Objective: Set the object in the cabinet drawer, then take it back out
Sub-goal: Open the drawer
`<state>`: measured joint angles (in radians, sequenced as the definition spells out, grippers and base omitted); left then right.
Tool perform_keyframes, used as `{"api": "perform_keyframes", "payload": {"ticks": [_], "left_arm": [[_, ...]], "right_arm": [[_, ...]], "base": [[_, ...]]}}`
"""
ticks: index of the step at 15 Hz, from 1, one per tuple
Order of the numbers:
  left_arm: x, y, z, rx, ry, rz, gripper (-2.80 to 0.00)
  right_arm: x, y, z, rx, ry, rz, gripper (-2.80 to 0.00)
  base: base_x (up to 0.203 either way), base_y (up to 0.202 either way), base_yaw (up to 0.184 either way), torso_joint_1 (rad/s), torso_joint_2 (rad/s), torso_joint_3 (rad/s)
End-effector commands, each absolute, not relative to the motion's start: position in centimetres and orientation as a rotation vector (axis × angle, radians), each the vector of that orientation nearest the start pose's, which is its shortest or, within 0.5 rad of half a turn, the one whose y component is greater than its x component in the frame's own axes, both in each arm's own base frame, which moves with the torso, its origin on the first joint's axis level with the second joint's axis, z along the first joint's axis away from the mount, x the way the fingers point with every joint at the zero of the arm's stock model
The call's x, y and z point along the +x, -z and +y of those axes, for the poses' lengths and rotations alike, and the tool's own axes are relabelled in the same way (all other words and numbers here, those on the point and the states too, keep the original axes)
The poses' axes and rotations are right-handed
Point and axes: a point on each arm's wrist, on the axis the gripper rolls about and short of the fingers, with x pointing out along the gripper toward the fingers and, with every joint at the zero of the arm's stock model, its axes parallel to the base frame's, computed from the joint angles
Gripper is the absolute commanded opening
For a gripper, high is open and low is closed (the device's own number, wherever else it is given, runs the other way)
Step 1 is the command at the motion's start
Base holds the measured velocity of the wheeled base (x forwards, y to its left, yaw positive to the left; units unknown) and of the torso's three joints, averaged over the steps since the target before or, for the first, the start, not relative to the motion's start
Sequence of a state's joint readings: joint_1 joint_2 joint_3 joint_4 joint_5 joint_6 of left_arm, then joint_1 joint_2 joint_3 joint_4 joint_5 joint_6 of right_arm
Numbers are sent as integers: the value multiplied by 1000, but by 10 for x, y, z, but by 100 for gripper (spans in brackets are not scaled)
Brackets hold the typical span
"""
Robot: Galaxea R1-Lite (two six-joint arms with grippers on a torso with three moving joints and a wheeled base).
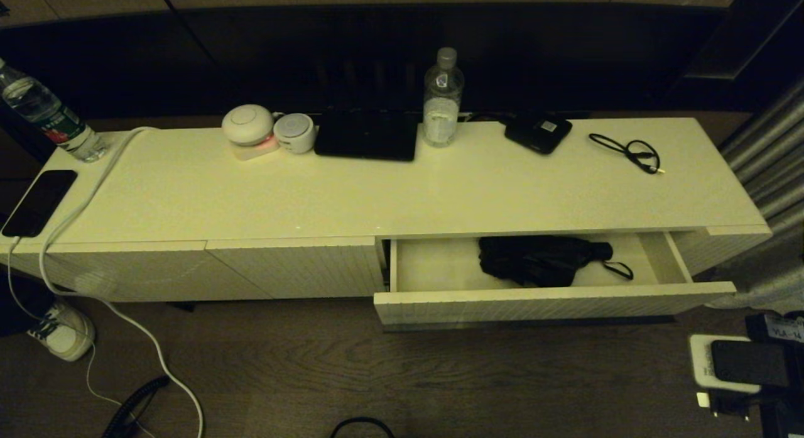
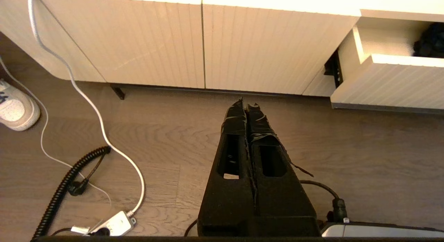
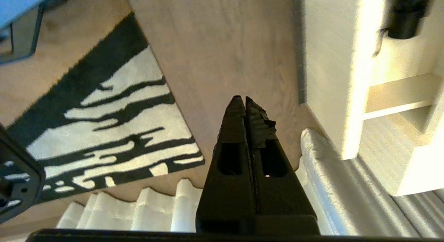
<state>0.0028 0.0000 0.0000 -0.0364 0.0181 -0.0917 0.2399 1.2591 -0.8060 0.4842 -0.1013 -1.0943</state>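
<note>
Both tools (image 2: 245, 106) (image 3: 241, 100) closed, object (image 1: 534, 259) in open drawer (image 1: 553, 300)

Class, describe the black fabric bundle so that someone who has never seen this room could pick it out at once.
Start at the long cream cabinet and find its one pulled-out drawer, at the right end. The black fabric bundle lies inside it, with a thin strap loop trailing from one end. Unlike the flat black box and the looped cable on the cabinet top, it is soft, folded and bulky.
</note>
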Motion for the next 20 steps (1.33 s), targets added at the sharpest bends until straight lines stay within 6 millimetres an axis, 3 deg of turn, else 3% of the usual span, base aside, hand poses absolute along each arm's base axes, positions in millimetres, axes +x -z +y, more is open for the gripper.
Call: {"api": "perform_keyframes", "payload": {"ticks": [1,7,11,14,20], "left_arm": [[-23,-79,0,-92,-20,-39,-280],[-23,-79,0,-92,-20,-39,-280],[-23,-79,0,-92,-20,-39,-280],[-23,-79,0,-92,-20,-39,-280],[-23,-79,0,-92,-20,-39,-280]], "right_arm": [[186,-204,46,-1158,-641,779,-280],[287,-186,71,-1103,-671,866,-280],[333,-168,69,-1066,-648,905,-280],[353,-161,56,-1031,-604,930,-280],[362,-172,51,-1023,-563,893,-280]], "base": [[0,0,0,0,0,0],[0,0,0,0,0,0],[0,0,0,0,0,0],[0,0,0,0,0,0],[0,0,0,0,0,0]]}}
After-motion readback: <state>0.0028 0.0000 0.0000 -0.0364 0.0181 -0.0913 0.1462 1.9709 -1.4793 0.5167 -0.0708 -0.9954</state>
